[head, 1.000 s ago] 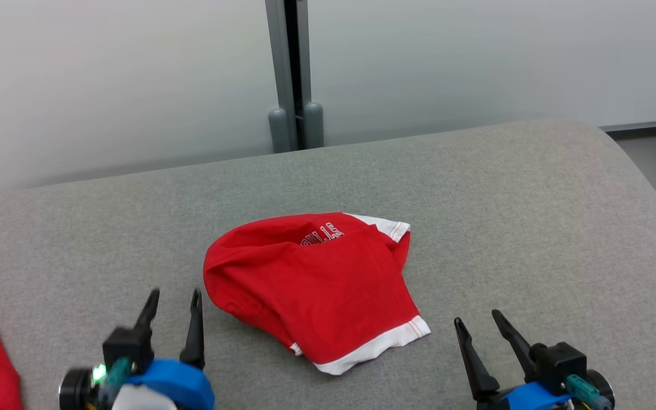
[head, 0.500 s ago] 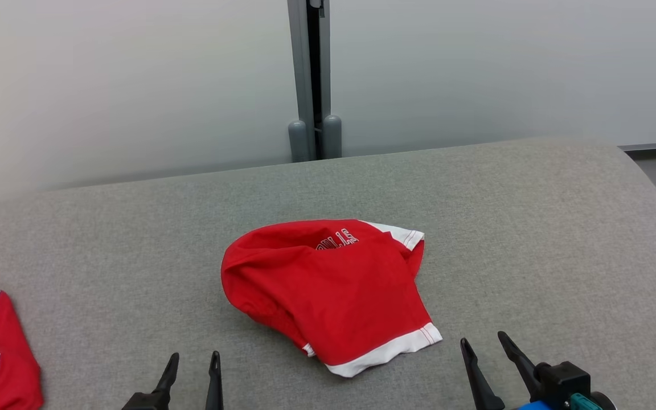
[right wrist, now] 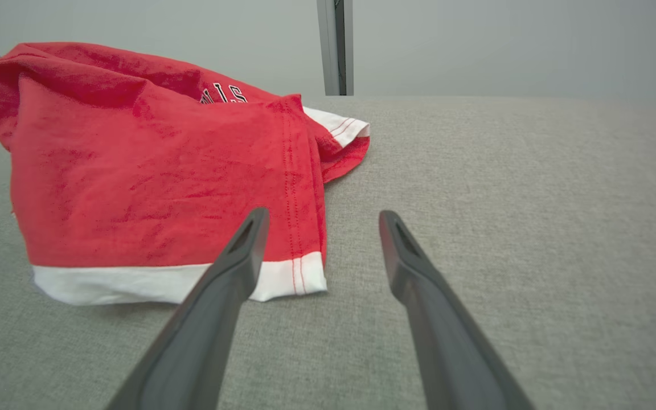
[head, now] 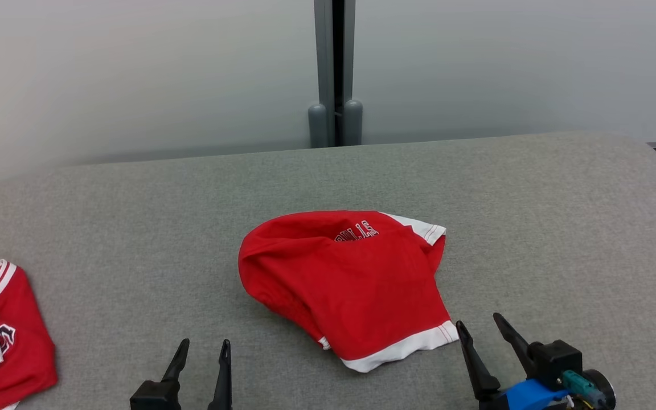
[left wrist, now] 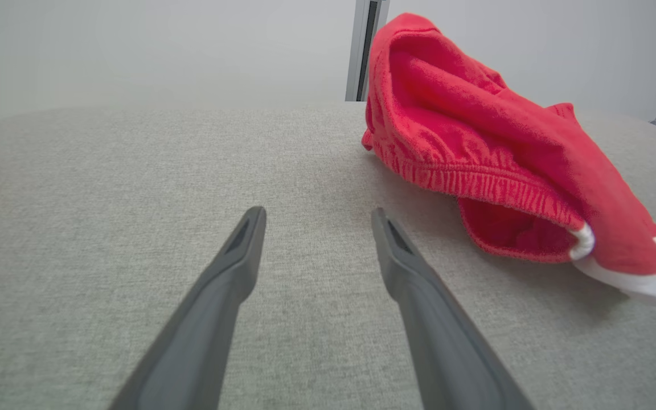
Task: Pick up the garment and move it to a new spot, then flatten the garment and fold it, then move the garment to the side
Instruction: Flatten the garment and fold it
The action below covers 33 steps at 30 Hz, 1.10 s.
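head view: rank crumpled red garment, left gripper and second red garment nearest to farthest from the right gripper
1. crumpled red garment, its white hem just left of the right gripper
2. left gripper, further left along the bottom edge
3. second red garment, at the far left edge

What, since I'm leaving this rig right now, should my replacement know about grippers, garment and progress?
Left gripper: open, empty, over the grey padded surface.
Right gripper: open, empty, beside the white hem of the red shorts.
Red shorts: bunched mid-surface, ungripped; another red garment lies far left.
Done: nothing flattened or folded.
Left: grasp, flatten, fold, move aside.
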Tool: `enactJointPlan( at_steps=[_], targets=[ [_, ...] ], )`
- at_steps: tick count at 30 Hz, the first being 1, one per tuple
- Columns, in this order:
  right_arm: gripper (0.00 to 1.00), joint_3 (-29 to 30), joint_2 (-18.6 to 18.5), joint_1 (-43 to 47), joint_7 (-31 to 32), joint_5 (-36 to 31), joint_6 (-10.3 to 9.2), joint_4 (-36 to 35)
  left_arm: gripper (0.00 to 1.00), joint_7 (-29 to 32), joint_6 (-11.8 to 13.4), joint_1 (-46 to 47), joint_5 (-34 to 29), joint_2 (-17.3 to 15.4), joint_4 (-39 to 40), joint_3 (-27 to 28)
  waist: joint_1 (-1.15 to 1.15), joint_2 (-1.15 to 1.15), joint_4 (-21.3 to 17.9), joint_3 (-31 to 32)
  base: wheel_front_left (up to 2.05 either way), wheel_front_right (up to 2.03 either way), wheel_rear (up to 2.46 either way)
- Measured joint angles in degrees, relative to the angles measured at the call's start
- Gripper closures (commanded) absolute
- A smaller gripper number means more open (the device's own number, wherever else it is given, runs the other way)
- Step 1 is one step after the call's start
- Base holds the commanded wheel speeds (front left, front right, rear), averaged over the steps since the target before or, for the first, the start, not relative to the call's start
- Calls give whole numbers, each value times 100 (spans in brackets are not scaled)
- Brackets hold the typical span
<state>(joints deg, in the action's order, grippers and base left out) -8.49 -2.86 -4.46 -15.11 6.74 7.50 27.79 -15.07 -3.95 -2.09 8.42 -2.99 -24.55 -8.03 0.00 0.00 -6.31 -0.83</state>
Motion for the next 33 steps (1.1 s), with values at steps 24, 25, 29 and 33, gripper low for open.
enactJointPlan(
  at_steps=[24,25,29,33],
  targets=[
    [100,1227,1,-895,0,290,0,1162,0,0,-182,361,-77,4,13,-299,0,0,524,-598,0,0,0],
    [100,1358,-12,-890,0,277,-1,1069,0,0,-204,366,-66,5,29,-374,1,0,489,-590,0,0,0],
    [100,1938,9,-880,0,62,0,690,0,0,-252,410,0,9,82,-724,1,0,338,-582,0,0,0],
    [96,2644,4,-890,0,-365,0,539,0,0,-290,467,76,10,89,-1031,0,0,234,-593,0,0,0]
  ],
)
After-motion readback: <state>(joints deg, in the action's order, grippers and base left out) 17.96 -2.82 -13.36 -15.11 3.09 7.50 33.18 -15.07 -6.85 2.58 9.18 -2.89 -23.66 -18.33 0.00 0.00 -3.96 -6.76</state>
